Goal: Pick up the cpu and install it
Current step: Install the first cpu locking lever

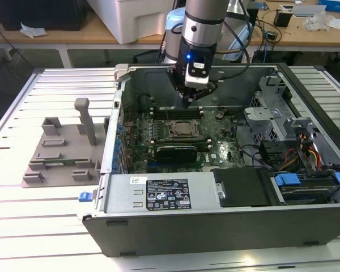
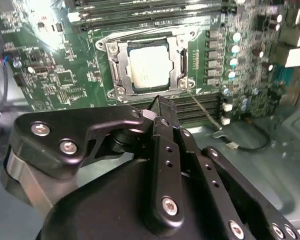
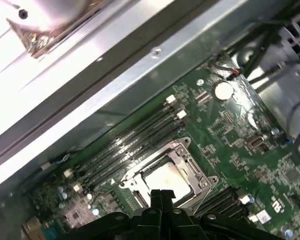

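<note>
The cpu (image 2: 149, 67) lies flat inside the metal-framed socket (image 2: 119, 70) on the green motherboard, silver top up. It shows again in the first wrist view as the cpu (image 3: 165, 177) within the socket frame (image 3: 192, 162). My gripper (image 1: 186, 102) hangs over the open computer case, just above and behind the socket (image 1: 184, 129). Its black fingers are pressed together with nothing between them; in both wrist views the gripper (image 2: 161, 104) (image 3: 162, 196) hovers close to the socket's edge, apart from the chip.
A long black expansion card (image 1: 171, 152) lies in front of the socket. Memory slots (image 3: 125, 145) run beside it. The case wall (image 1: 226, 85) stands behind, a drive cage (image 1: 272, 110) on the exterior view's right, a power supply (image 1: 158, 192) in front. A grey fixture (image 1: 62, 150) sits outside.
</note>
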### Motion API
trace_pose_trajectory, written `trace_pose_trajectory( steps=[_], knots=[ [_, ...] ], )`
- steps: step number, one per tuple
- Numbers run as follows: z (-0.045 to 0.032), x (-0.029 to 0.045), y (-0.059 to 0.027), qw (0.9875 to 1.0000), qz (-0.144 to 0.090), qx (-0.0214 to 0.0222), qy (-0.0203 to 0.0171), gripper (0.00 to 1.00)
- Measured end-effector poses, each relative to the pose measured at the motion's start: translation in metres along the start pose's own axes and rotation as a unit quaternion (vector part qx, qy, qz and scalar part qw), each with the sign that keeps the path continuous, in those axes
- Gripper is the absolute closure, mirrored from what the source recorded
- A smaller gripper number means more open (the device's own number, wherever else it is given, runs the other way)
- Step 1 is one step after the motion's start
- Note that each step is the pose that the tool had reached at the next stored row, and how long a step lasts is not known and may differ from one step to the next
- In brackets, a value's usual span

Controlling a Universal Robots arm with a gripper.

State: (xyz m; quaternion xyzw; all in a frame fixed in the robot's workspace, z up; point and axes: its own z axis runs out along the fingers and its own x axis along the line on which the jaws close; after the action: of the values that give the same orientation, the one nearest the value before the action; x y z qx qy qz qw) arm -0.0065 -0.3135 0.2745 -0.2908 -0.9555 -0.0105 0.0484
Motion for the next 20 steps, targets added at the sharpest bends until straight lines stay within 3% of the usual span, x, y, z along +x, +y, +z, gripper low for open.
trace_pose_trajectory(
  steps=[3,6,7,9,11,13,15,16,18,20],
  knots=[
    [0.0001,0.0000,0.0000,0.9993,-0.036,0.0036,-0.0003,0.89],
    [0.0001,0.0000,0.0000,0.9979,-0.065,0.0064,-0.0004,0.89],
    [0.0001,0.0000,0.0000,0.9962,-0.086,0.0083,-0.0005,0.89],
    [0.0001,0.0000,0.0000,0.9916,-0.129,0.0111,-0.0001,0.89],
    [0.0001,0.0000,0.0000,0.9887,-0.150,0.0123,0.0002,0.89],
    [0.0001,0.0000,0.0000,0.9842,-0.177,0.0131,0.0009,0.89],
    [0.0001,0.0000,0.0000,0.9811,-0.193,0.0136,0.0014,0.89],
    [0.0002,0.0000,0.0000,0.9788,-0.204,0.0142,0.0016,0.89],
    [0.0002,-0.0001,0.0001,0.9688,-0.247,0.0177,0.0019,0.89],
    [0.0002,0.0000,0.0000,0.9567,-0.290,0.0218,0.0020,0.89]
  ],
)
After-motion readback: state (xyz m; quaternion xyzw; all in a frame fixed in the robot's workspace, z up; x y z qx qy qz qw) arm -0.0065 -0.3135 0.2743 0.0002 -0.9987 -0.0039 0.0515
